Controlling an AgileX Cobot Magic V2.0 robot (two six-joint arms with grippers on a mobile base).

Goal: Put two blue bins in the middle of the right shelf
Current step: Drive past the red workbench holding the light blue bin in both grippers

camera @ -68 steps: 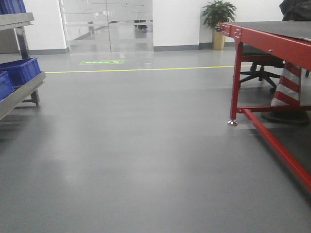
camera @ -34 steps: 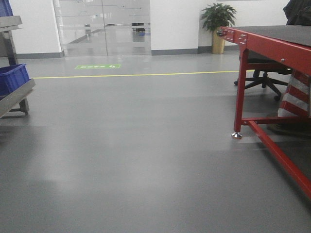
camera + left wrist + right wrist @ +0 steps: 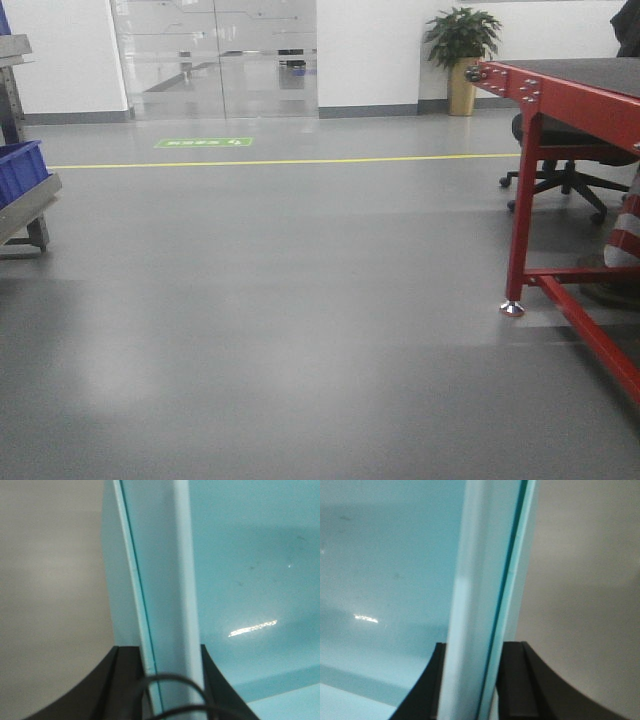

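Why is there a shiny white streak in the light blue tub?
Left wrist view: light glares white off the pale sky-blue plastic tub, blurred up close. Right wrist view: fainter glint, same blur. Front view: glossy grey floor mirrors soft light.

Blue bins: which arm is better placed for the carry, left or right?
Neither alone: the left tool is shut on the left rim of the blue bins, the right tool on the right rim. Both likely must carry together.
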